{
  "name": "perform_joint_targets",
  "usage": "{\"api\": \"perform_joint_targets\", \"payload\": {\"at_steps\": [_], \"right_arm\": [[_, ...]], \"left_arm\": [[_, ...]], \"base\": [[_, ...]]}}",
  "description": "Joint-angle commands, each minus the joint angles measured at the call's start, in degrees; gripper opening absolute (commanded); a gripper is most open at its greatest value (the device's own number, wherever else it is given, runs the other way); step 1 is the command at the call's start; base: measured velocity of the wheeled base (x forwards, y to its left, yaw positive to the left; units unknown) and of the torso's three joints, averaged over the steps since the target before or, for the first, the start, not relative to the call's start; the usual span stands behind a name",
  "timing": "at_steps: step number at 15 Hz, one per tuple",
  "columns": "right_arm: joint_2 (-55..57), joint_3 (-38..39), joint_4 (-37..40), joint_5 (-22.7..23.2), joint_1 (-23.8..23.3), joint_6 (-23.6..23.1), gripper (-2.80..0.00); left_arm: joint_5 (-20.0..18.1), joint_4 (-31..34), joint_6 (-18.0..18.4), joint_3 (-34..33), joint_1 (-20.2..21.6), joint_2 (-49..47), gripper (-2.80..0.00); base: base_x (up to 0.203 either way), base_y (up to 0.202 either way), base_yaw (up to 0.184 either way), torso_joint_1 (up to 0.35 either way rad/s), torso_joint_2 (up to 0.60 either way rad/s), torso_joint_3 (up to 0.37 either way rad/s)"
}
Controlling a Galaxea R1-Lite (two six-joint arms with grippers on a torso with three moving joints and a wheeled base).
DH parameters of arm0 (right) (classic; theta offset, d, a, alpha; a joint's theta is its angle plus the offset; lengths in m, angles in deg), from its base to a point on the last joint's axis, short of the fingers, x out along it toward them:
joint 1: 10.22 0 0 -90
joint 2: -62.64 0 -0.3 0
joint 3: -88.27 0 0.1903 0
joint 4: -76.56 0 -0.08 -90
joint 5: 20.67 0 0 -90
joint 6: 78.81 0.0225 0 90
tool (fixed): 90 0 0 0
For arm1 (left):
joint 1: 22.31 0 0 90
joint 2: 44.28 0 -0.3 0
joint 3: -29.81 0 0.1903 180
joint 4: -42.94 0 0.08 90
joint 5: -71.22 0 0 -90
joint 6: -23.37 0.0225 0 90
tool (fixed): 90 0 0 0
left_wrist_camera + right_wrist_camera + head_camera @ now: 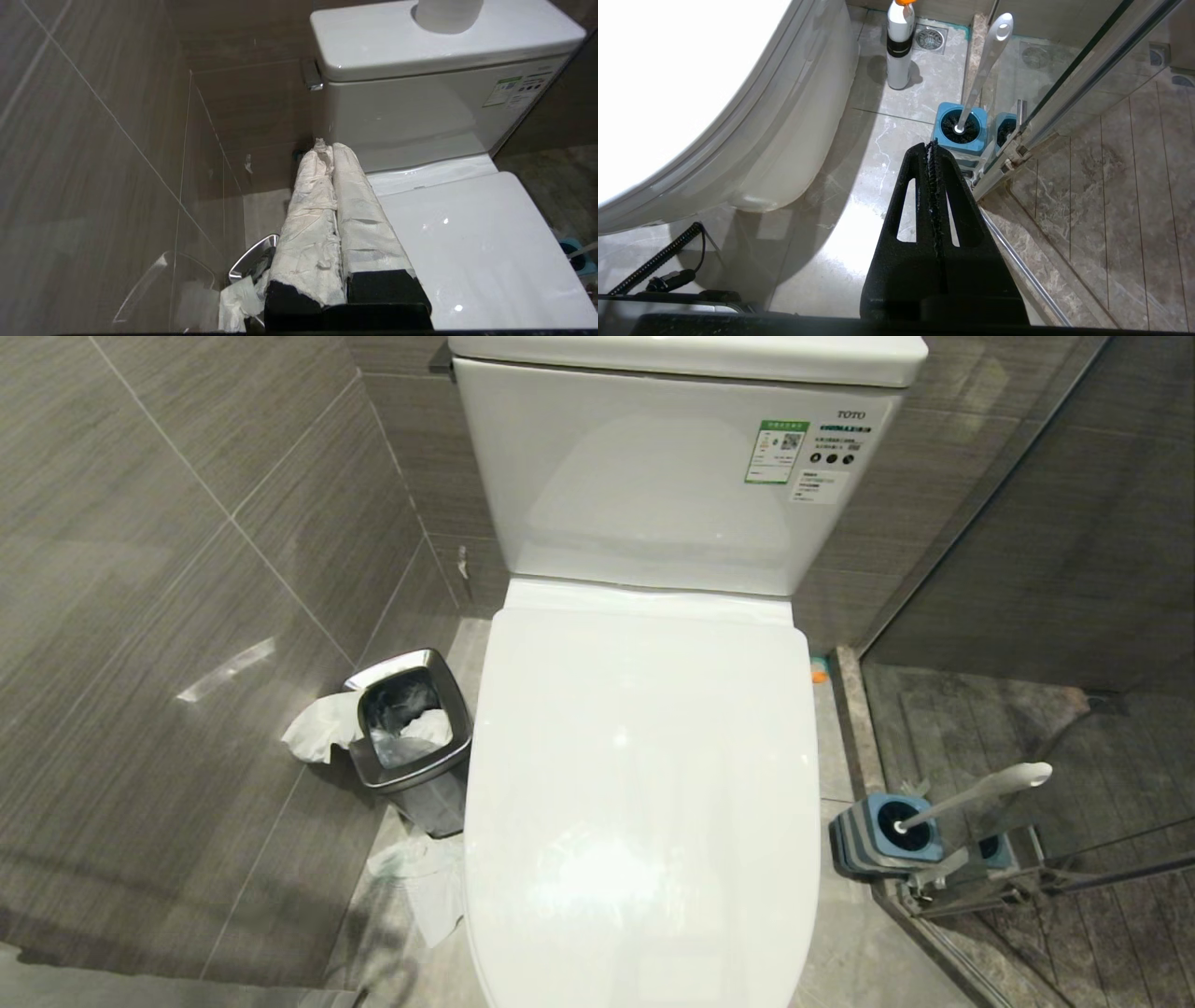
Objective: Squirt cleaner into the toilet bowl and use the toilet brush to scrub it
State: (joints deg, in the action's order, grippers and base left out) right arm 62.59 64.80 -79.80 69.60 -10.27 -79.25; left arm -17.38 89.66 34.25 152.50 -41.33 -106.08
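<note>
The toilet bowl (644,784) is covered by its shut white lid, so its inside is hidden and no cleaner shows. Right of the toilet, the toilet brush (980,793) leans in a blue-and-grey holder (868,840). Neither gripper is in the head view. My left gripper (327,147), its fingers wrapped in white paper, is shut and empty, held back from the toilet and pointing at the cistern's base. My right gripper (931,144) is shut and empty, low over the floor beside the bowl's outer wall (784,140), its tip well back from the toilet brush (985,65).
A steel-rimmed bin (411,728) with crumpled paper stands left of the toilet, with more paper on the floor (429,887). A glass shower door (1027,896) runs close behind the holder. A white bottle with an orange cap (899,46) stands near a floor drain. A paper roll (448,14) sits on the cistern.
</note>
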Motion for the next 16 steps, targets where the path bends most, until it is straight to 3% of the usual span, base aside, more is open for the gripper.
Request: {"api": "perform_joint_targets", "payload": {"at_steps": [1,5,10,16], "right_arm": [[0.0,0.0,0.0,0.0,0.0,-0.1,-2.8],[0.0,0.0,0.0,0.0,0.0,0.0,-2.8],[0.0,0.0,0.0,0.0,0.0,0.0,-2.8],[0.0,0.0,0.0,0.1,0.0,0.0,-2.8]], "left_arm": [[-2.0,0.0,0.2,-1.4,3.3,6.7,-2.8],[-5.3,0.0,1.5,-4.9,8.7,15.8,-2.8],[-9.2,-0.1,1.5,-14.8,16.7,29.0,-2.8],[-11.6,0.0,1.4,-24.4,22.4,38.9,-2.8]], "base": [[0.0,0.0,0.0,0.0,0.0,0.0],[0.0,0.0,0.0,0.0,0.0,0.0],[0.0,0.0,0.0,0.0,0.0,0.0],[0.0,0.0,0.0,0.0,0.0,0.0]]}}
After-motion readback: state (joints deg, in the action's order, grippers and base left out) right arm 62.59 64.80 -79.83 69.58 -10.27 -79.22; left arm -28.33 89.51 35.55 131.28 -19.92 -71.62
